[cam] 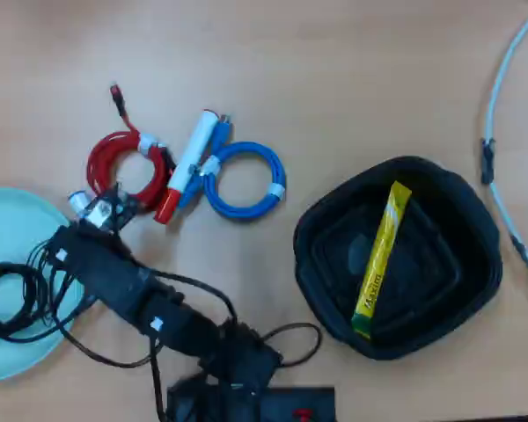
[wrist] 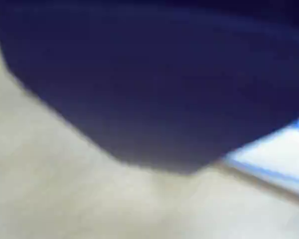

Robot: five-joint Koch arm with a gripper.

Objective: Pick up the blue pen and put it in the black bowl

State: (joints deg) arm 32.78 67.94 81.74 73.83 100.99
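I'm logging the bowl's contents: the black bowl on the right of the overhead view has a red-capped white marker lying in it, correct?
Not quite. In the overhead view the black bowl on the right holds a yellow stick packet, not a marker. The white marker with the red cap lies on the table between the red cable coil and the blue cable coil.

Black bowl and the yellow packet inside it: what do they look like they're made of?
The black bowl has a slight sheen on its floor, but it could be rubber, silicone or hard plastic; I can't say which. The yellow packet looks like thin glossy printed film, flat and stick-shaped, leaning across the bowl.
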